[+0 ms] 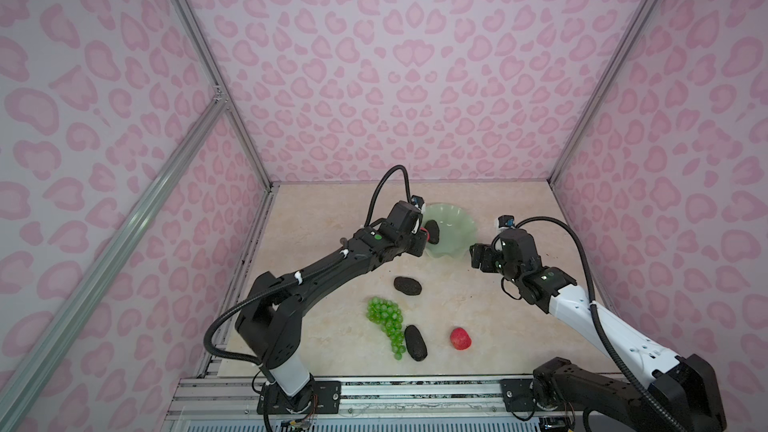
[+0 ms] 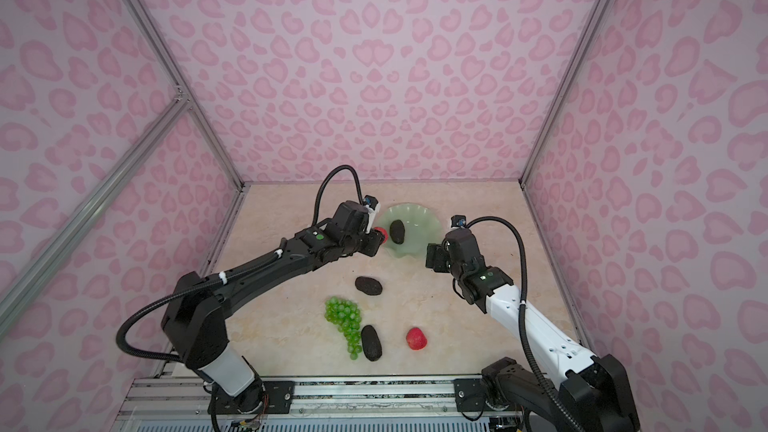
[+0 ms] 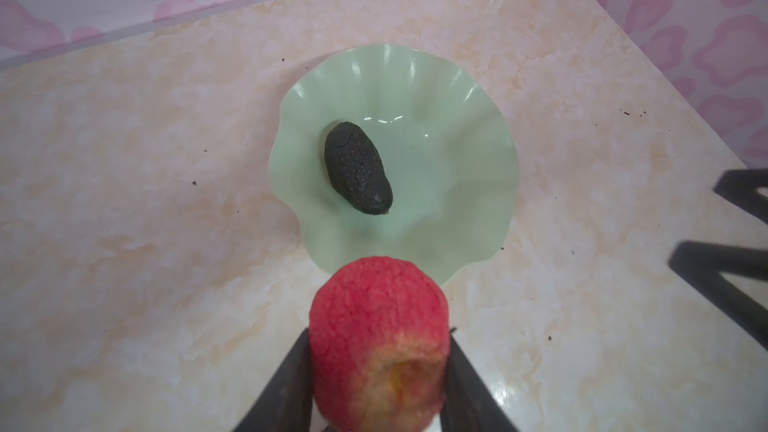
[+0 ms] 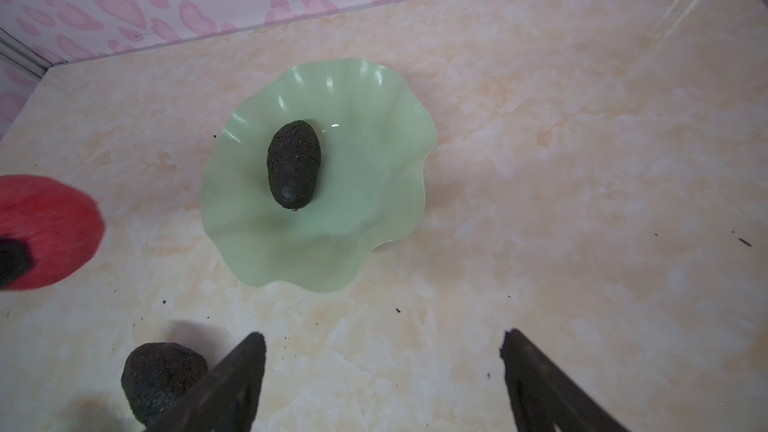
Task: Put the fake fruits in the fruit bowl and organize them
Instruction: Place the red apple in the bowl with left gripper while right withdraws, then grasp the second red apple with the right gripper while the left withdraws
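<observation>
Peach (image 3: 376, 301) sits clamped between the left gripper (image 3: 379, 351) jaws, pinched across its middle, hanging just short of the bowl (image 3: 478, 151) rim. One avocado (image 3: 358, 168) already lies in the bowl, off centre. Right gripper (image 4: 382, 351) hovers near the bowl, jaws wide and empty. On the table lie the grapes (image 1: 384, 317), a front avocado (image 1: 415, 342) just beside them, a lone avocado (image 1: 407, 285) and a second peach (image 1: 460, 338). The held peach looks light, its matte wrinkled skin likely grippy, though being round it may roll once released. Grapes look glossy and floppy, best taken at the thick end; avocados suit a pinch across the short axis
</observation>
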### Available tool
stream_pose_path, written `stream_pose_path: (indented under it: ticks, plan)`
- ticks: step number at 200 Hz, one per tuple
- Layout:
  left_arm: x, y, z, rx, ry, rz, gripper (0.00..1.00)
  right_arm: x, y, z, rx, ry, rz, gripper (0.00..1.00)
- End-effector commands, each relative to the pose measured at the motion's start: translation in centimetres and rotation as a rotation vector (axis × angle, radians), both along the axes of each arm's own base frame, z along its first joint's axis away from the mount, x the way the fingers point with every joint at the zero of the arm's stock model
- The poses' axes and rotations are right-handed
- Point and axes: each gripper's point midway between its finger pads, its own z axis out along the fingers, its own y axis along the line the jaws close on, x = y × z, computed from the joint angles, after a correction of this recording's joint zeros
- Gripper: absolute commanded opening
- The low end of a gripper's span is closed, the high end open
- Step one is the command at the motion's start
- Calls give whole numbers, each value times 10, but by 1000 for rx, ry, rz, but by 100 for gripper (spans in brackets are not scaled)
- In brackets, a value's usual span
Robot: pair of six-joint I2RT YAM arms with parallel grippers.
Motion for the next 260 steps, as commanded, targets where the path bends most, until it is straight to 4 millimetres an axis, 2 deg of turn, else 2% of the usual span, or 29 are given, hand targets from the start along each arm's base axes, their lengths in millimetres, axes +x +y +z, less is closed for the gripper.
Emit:
stream_pose_path:
  ticks: [1, 37, 72, 99, 124, 156, 179, 224, 244, 260]
  plan:
    - [20, -23, -15, -7, 18, -66, 45, -13, -7, -2, 8, -6, -12, 89]
    - [38, -40, -52, 17, 88, -72, 45, -26, -19, 5, 13, -40, -51, 91]
    - [39, -48, -76, 23, 143, -83, 47, -31, -24, 5, 12, -43, -67, 92]
    - [37, -47, -84, 31, 165, -81, 51, -30, -25, 4, 10, -39, -67, 92]
    - [34, -48, -79, 22, 165, -93, 56, -29, -24, 3, 11, -38, -69, 92]
    - [31, -51, -61, -10, 147, -111, 62, -28, -21, -2, 11, -17, -61, 92]
    - [30, -49, -38, -39, 105, -112, 62, -30, -20, -8, 13, 4, -55, 92]
    - [23, -40, 53, -136, -58, -123, 63, -44, -5, -26, 19, 90, 6, 89]
    - [15, -27, 91, -165, -141, -108, 64, -59, 13, -38, 2, 133, 58, 89]
    - [7, -10, 112, -174, -204, -77, 65, -77, 28, -50, -21, 187, 97, 88]
